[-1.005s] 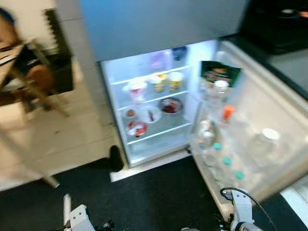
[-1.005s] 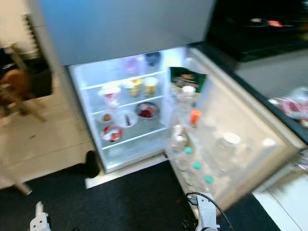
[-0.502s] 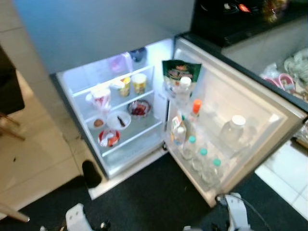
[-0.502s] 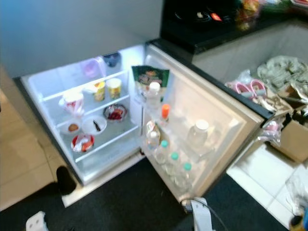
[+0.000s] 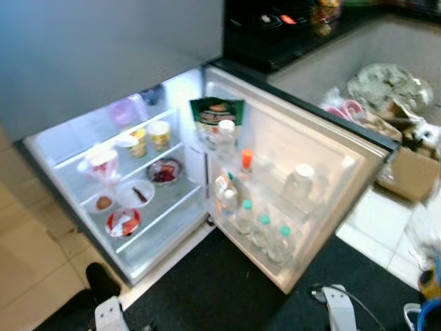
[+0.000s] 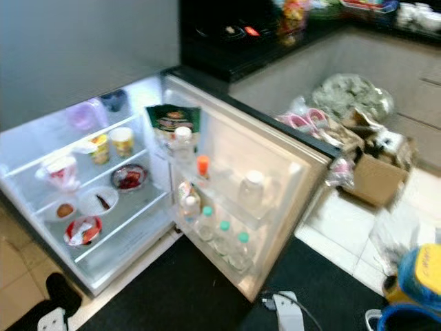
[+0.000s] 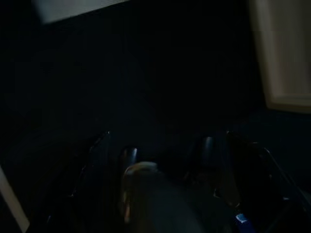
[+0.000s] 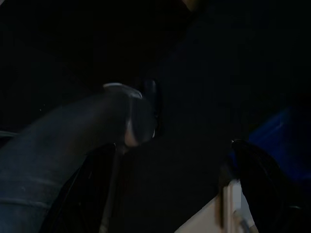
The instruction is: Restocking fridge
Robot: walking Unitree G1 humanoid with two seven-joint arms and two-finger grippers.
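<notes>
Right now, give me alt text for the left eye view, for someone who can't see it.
An open fridge with lit shelves holding cups and bowls of food. Its door swings wide to the right, racks carrying a green packet, an orange-capped bottle and three teal-capped water bottles. A cardboard box sits on the tiles beyond.

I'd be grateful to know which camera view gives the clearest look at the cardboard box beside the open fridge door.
The right eye view shows the cardboard box best: it stands on the tiled floor beyond the fridge door, with clutter piled above it. In the left eye view it sits at the frame's edge, partly cut off. Both wrist views are too dark to make it out.
</notes>
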